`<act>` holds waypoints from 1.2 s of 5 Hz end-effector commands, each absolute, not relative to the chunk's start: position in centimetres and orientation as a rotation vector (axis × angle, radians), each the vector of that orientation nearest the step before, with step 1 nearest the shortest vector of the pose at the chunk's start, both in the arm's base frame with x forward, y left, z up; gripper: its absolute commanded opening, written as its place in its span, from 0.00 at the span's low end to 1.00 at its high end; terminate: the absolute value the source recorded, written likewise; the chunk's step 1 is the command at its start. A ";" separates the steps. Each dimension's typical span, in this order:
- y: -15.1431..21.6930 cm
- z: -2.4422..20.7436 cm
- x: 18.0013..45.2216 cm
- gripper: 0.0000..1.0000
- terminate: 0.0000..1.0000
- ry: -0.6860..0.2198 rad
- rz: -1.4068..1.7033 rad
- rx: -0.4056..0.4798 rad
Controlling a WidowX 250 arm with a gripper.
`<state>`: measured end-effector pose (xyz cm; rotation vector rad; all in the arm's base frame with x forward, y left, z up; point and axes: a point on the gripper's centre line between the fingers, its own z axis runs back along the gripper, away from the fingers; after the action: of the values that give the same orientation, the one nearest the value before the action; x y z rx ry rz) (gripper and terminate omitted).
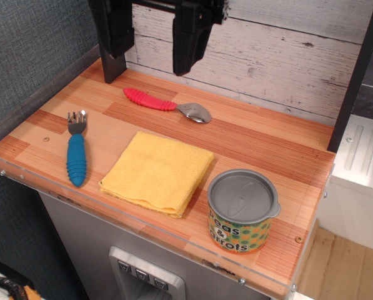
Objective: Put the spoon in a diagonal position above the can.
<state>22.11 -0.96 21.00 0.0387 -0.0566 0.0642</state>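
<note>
Approach is judged pending: claw hangs open and empty, well apart from spoon, which must be grasped first.

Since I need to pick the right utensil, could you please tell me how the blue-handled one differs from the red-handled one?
The blue-handled utensil ends in fork tines; the red-handled spoon ends in a rounded bowl. The blue one lies near the table's left edge, left of the yellow cloth, pointing front to back; the red one lies behind the cloth, running sideways. Both have ribbed plastic handles, metal heads, and lie flat, untouched by the gripper.
</note>
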 end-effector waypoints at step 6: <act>11.8 10.1 24.0 1.00 0.00 -0.081 0.641 0.043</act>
<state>24.28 11.36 9.33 0.0324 -0.0503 0.6435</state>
